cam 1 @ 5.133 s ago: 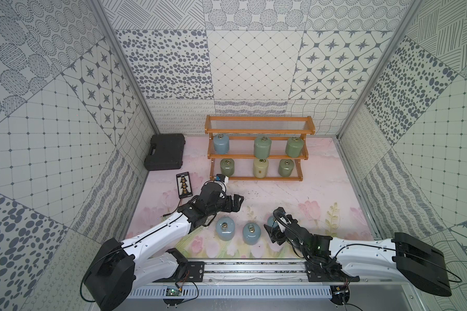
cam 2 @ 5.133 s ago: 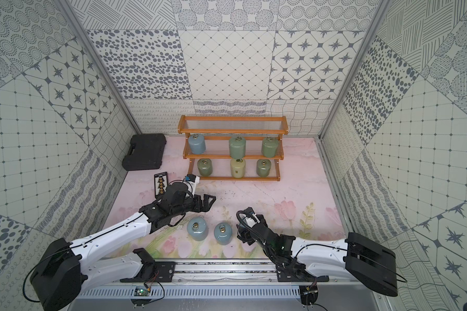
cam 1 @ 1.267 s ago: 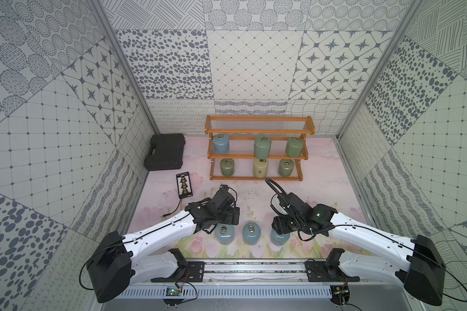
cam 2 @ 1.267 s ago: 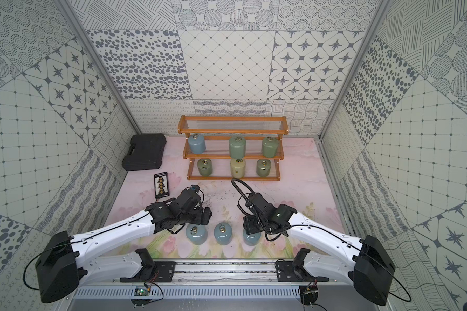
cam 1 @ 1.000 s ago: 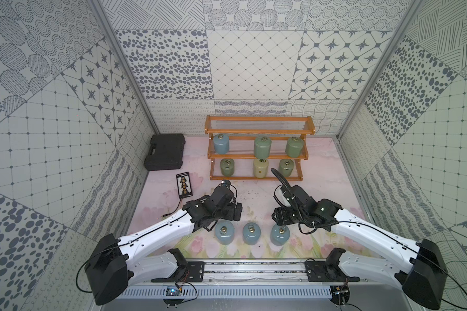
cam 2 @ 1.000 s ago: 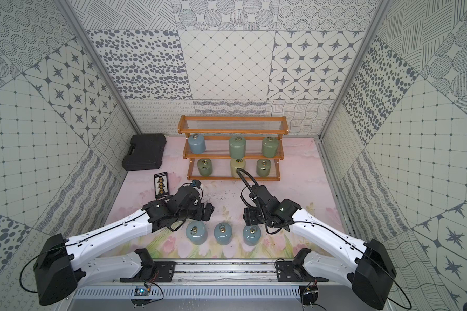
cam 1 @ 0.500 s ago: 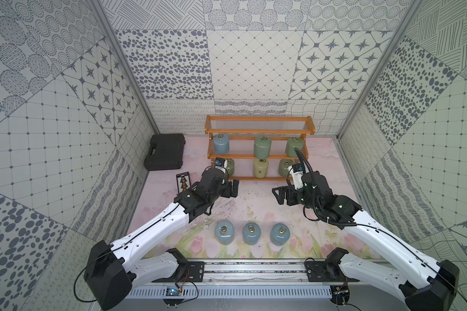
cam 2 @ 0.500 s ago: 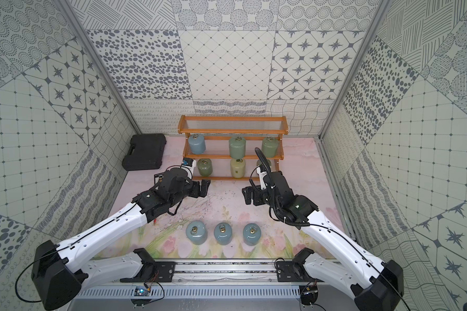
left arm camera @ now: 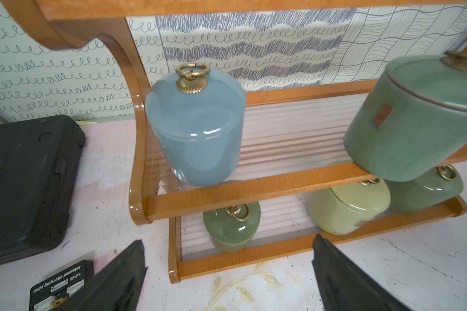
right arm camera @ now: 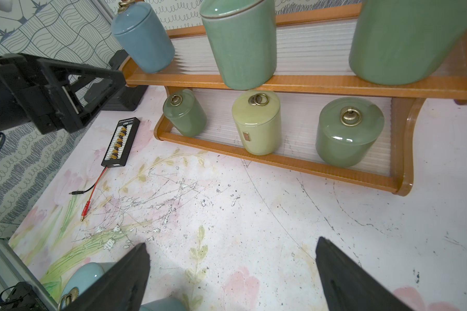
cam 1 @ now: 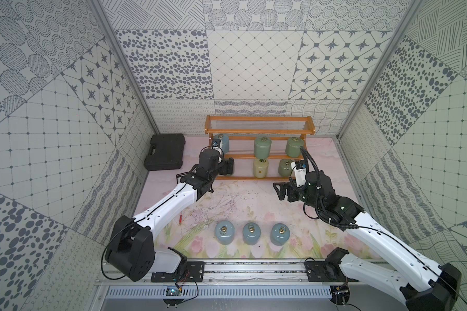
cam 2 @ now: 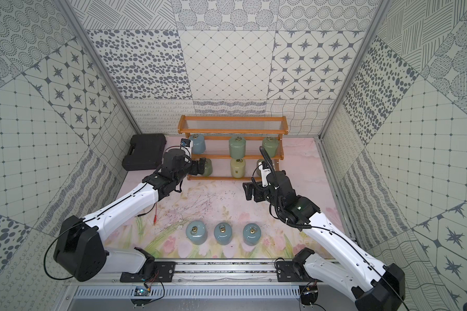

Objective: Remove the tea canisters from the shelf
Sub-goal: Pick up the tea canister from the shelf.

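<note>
The wooden shelf [cam 1: 259, 131] stands at the back. Its middle tier holds a light blue canister [left arm camera: 197, 134] and two green canisters [cam 1: 262, 146] [cam 1: 294, 146]. The lowest tier carries a green canister [left arm camera: 231, 226], a cream one [right arm camera: 256, 122] and another green one [right arm camera: 348, 132]. Three light blue canisters [cam 1: 224, 232] [cam 1: 252, 233] [cam 1: 281, 233] stand in a row near the table's front. My left gripper [cam 1: 228, 170] is open, just in front of the lowest tier's left green canister. My right gripper [cam 1: 281, 189] hangs open and empty over the table before the shelf's right half.
A black plastic case [cam 1: 165, 154] lies left of the shelf against the wall. A small black connector board [right arm camera: 120, 141] with red and black leads [right arm camera: 92, 188] lies on the floral table mat [cam 1: 254, 199] near the left arm. Patterned walls close in all sides.
Both arms have swung from the front row of blue canisters toward the shelf. The right gripper let go of the rightmost blue canister and opened.
</note>
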